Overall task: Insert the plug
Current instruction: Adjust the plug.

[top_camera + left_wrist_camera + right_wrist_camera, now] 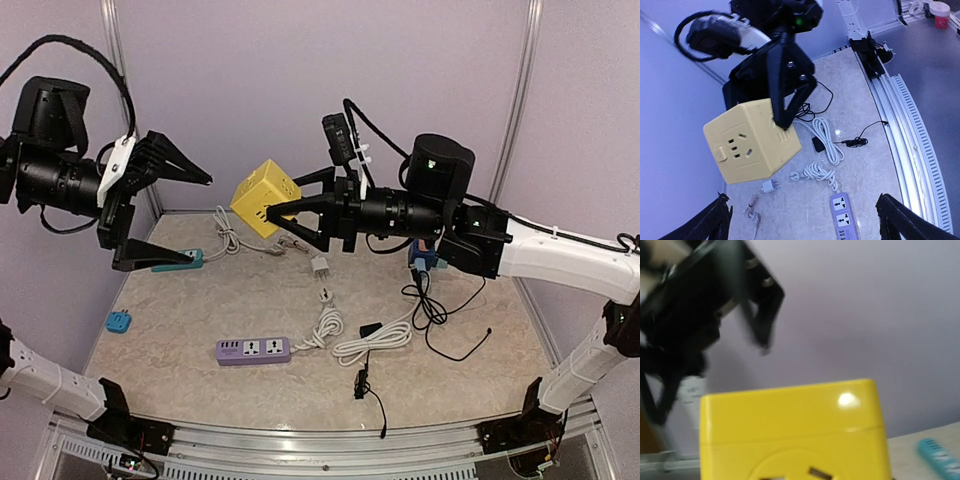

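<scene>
Now, right gripper (280,225): clenched on the yellow socket cube (262,195), one finger against its side face, holding it in the air above the bench (200,310).
Socket cube: tilted, with one socket face turned towards the left wrist camera.
Left gripper (200,222): released, jaws spread wide, nothing between them, raised at the left and well apart from the cube.
White plug (320,267): lying on the bench below the right gripper, touching neither gripper nor the cube.
Purple power strip (253,350): flat on the near bench, its white cord (325,325) looped beside it.
Teal strip (175,262): on the bench under the left gripper's lower finger.
</scene>
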Controlling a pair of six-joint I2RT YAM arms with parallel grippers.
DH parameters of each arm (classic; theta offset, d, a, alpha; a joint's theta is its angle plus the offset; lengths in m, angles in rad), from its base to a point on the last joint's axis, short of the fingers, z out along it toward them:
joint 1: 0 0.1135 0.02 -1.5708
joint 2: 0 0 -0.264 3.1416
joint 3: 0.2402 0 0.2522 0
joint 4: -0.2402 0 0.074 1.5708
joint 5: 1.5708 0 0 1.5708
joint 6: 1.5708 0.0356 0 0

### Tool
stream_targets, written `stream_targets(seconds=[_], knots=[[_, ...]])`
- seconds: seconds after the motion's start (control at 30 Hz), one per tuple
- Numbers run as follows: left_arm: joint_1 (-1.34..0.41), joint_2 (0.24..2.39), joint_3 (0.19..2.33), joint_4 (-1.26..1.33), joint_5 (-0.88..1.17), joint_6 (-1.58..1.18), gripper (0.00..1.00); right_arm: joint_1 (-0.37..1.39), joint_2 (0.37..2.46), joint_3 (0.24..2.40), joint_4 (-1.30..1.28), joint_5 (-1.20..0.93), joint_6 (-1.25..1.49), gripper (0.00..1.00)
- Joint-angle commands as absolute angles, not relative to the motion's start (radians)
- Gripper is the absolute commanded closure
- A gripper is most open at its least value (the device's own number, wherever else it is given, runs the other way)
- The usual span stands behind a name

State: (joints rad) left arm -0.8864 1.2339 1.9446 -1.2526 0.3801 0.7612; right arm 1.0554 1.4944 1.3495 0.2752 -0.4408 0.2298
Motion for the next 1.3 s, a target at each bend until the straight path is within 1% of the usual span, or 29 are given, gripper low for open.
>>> stream_targets(seconds=[0.0,0.1,0.17,0.43,0.6,0.73,0.83,0.97,1.03,1.1,1.17,1.27], knots=[[-1.086,1.136,1.822,-1.129,0.134,1.141,0.01,1.062,1.512,1.48,0.127,-0.591,0.312,1.0],[-1.176,1.106,1.757,-1.134,0.021,1.359,0.01,1.08,1.53,1.543,-0.073,-0.563,0.239,1.0],[-1.204,1.098,1.721,-1.108,0.004,1.405,0.01,1.097,1.541,1.552,-0.143,-0.562,0.199,1.0],[-1.224,1.091,1.657,-1.004,-0.105,1.442,0.01,1.144,1.577,1.556,-0.162,-0.588,0.141,1.0],[-1.23,1.094,1.597,-0.996,-0.086,1.386,0.01,1.146,1.604,1.56,-0.111,-0.625,0.152,1.0],[-1.265,1.079,1.582,-0.966,-0.103,1.248,0.01,1.148,1.607,1.548,-0.106,-0.586,0.145,1.0],[-1.263,1.071,1.598,-0.926,-0.108,1.083,0.01,1.147,1.573,1.492,-0.046,-0.546,0.128,1.0],[-1.231,1.061,1.59,-0.918,-0.061,0.837,0.01,1.149,1.548,1.439,0.055,-0.497,0.115,1.0],[-1.176,1.048,1.56,-0.884,-0.055,0.655,0.01,1.149,1.535,1.403,0.119,-0.446,0.117,1.0],[-1.069,1.033,1.523,-0.868,0.032,0.506,0.01,1.149,1.518,1.341,0.228,-0.409,0.119,1.0],[-0.975,1.006,1.477,-0.844,0.127,0.434,0.01,1.153,1.51,1.275,0.375,-0.389,0.127,1.0],[-0.938,0.982,1.448,-0.827,0.18,0.412,0.01,1.167,1.534,1.255,0.474,-0.366,0.112,1.0]])
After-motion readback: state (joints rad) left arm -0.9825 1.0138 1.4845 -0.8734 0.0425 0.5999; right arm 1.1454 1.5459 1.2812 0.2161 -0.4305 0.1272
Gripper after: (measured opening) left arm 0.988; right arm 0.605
